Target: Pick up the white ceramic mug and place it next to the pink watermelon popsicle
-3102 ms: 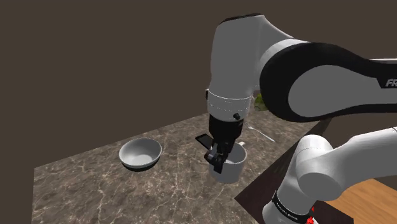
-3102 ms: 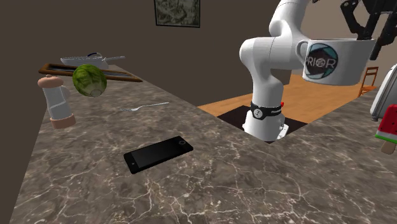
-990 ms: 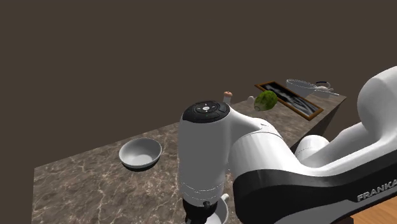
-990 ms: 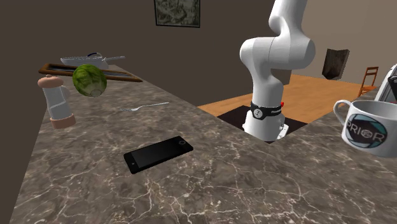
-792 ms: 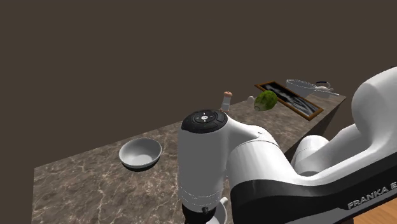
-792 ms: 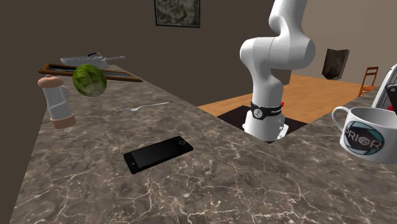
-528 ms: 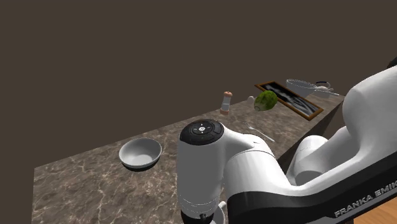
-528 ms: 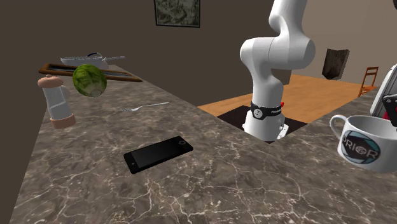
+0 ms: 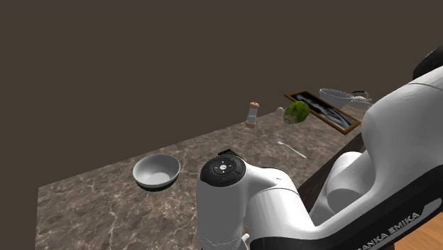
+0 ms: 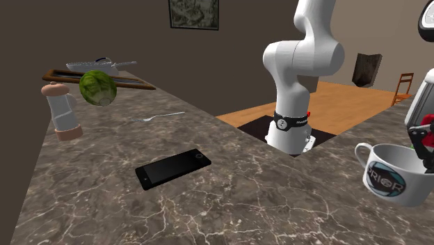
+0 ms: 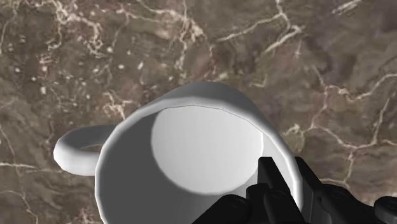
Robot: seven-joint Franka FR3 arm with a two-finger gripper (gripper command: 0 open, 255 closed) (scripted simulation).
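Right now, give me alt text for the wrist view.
A white mug seen from above, its empty inside facing the camera, its rim clasped by the black jaws. Behind it lies a brown marble countertop with pale veins.

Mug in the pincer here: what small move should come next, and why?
Probably ease the mug straight down until its base settles on the marble counter. The pincer clasps the mug's wall at the rim; the mug is upright, low over the counter, and I cannot tell whether its base touches, so opening now might drop it.
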